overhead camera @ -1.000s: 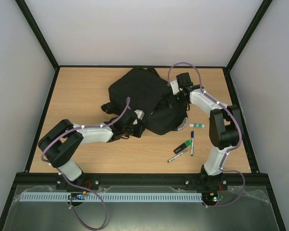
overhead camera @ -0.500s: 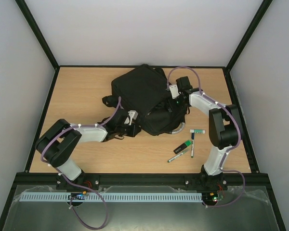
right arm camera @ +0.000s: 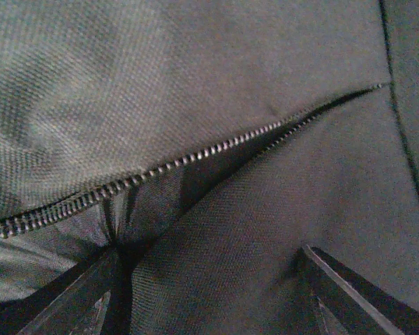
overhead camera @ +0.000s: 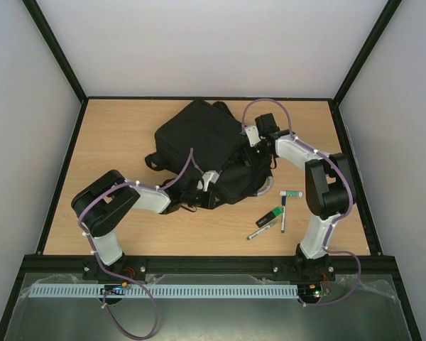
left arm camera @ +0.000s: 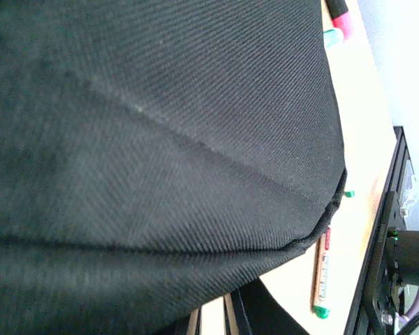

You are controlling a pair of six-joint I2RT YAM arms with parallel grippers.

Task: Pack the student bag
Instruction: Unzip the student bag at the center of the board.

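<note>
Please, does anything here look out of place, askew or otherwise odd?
The large black fabric backpack lies crumpled and askew on the wooden table, its zip partly open. Several loose pens and markers lie scattered to its right, outside it.

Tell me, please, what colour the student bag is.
Black, in a plain woven fabric. The top external view shows the whole student bag best.

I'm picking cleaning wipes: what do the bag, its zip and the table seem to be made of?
Bag: black woven cloth, likely synthetic, matte; a fine diagonal weave shows. Zip: small shiny teeth, metal or plastic, unclear. Table: light wood-look top, probably laminate; faint grain, smooth.
</note>
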